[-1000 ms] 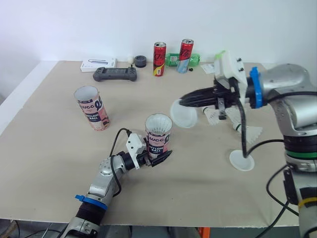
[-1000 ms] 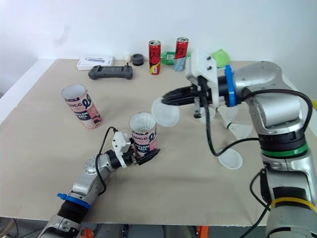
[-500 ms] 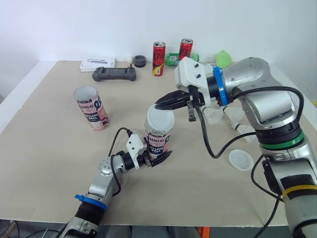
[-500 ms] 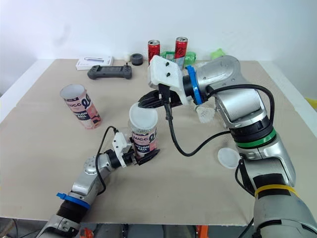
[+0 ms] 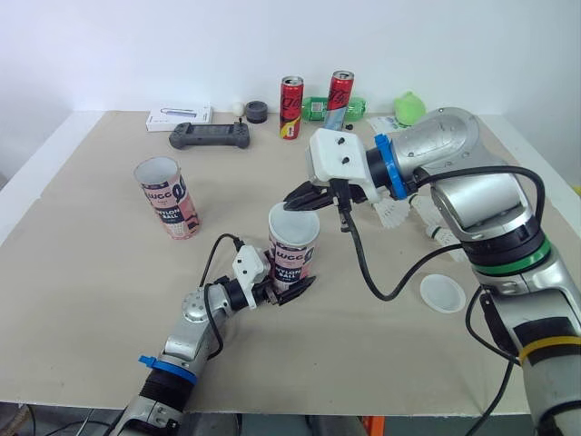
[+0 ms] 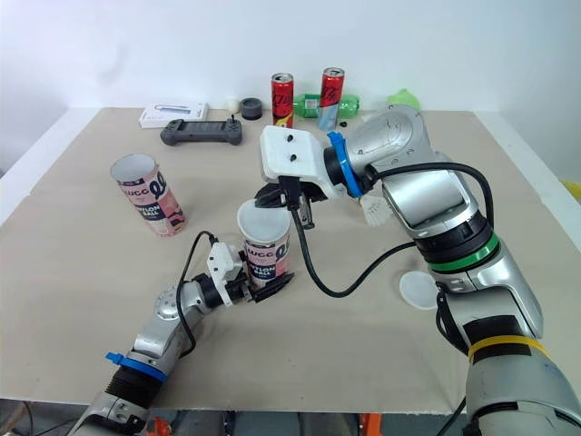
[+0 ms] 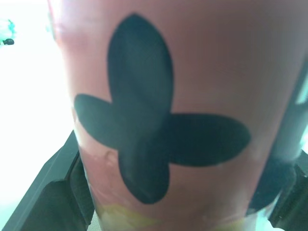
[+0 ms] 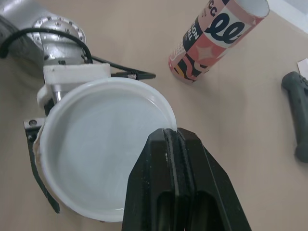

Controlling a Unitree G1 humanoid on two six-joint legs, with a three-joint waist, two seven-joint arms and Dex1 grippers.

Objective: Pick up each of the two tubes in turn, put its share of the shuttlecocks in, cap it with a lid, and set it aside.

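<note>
Since a second ago the right gripper [image 5: 301, 196] has brought the lid [image 8: 96, 149] from mid-air onto the first tube [image 5: 291, 259], fingers pinched shut on its rim; the left gripper [image 5: 287, 290] clamps that tube upright; seating appears unfinished; second tube [image 5: 168, 197], spare lid [image 5: 442, 293] and loose shuttlecocks [image 5: 396, 213] remain outstanding.

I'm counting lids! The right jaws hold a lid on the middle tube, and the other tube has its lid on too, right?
Not quite. The other tube is open, with no lid on it, as the left eye view shows. The spare lid lies on the table. The right jaws do hold a lid on the middle tube.
</note>
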